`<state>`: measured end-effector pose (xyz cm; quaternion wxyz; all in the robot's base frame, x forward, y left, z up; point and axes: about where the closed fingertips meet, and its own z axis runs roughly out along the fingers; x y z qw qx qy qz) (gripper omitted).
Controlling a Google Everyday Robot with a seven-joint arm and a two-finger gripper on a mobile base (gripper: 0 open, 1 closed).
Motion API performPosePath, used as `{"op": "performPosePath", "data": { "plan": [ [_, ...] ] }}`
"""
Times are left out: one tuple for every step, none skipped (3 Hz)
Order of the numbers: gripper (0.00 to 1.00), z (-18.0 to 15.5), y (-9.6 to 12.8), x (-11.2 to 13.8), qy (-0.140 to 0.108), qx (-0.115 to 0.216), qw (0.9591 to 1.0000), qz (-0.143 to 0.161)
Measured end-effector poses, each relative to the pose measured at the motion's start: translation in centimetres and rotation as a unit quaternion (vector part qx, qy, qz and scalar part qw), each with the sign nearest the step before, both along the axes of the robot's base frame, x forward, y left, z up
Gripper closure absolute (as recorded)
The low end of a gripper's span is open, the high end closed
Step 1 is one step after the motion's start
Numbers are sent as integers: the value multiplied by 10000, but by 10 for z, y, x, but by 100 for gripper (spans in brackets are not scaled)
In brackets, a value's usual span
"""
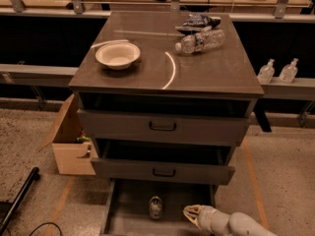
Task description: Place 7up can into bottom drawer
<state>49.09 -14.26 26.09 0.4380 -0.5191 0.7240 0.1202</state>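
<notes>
The 7up can (156, 207) stands upright on the floor of the open bottom drawer (128, 215), near its middle. My gripper (191, 212) is in the drawer just right of the can, apart from it, with its fingers closed and empty. The white arm runs off toward the lower right corner. The two higher drawers with black handles sit partly pulled out above.
On the cabinet top are a white bowl (117, 55), a clear plastic bottle (199, 41) lying on its side and a crumpled bag (198, 21). A cardboard box (70, 141) stands left of the cabinet. Two small bottles (278, 72) sit on a ledge at right.
</notes>
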Motion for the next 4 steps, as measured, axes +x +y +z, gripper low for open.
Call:
{"op": "performPosePath", "data": {
  "plan": [
    [100, 58, -39, -1, -253, -421, 9987, 108],
    [100, 116, -69, -11, -64, -772, 9957, 518],
    [100, 153, -74, -12, -127, -889, 9927, 805],
    [100, 153, -74, -12, -126, -888, 9927, 806]
  ]
}}
